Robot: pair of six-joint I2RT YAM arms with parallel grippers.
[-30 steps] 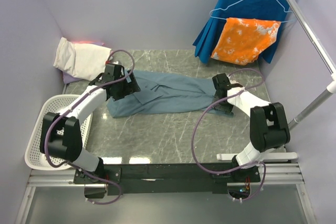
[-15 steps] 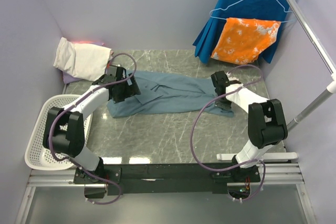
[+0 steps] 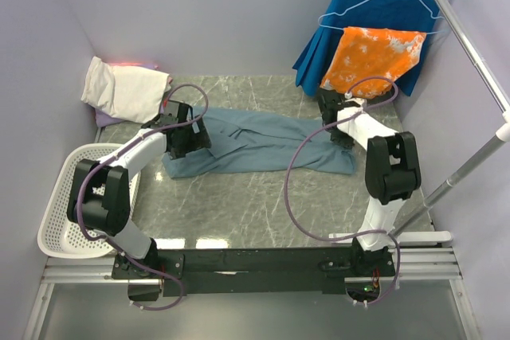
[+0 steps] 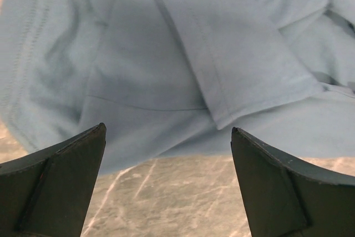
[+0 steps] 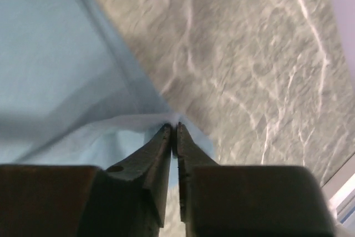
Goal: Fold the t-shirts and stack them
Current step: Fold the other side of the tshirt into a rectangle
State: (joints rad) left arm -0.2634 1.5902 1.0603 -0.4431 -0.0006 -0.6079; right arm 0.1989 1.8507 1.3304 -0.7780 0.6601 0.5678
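- Lower left of the top view, nearest me: a white lattice basket, rigid plastic, not in play.
- The table was grey veined marble, hard and smooth. I judged cloth would slide on it easily.
- The blue-grey t-shirt lay across mid-frame. It was thin soft cotton, rumpled at the left with a hemmed flap lapped over, and flatter at the right.
- The left gripper hovered over the shirt's left end, jaws wide apart and holding nothing.
- The right gripper had its jaws closed to a sliver on the shirt's right corner. The bite looked shallow.
- I read the step as spreading the shirt flat before folding. The left gripper should pinch the hem itself, not the lapped flap. Then both should pull apart low and evenly, since a hard tug could slip the right pinch.
- Far upper left: the cream-white t-shirt, a soft folded bundle by the wall.
- Far upper right: an orange blotched cloth hanging over a pleated royal-blue garment. I left both alone.
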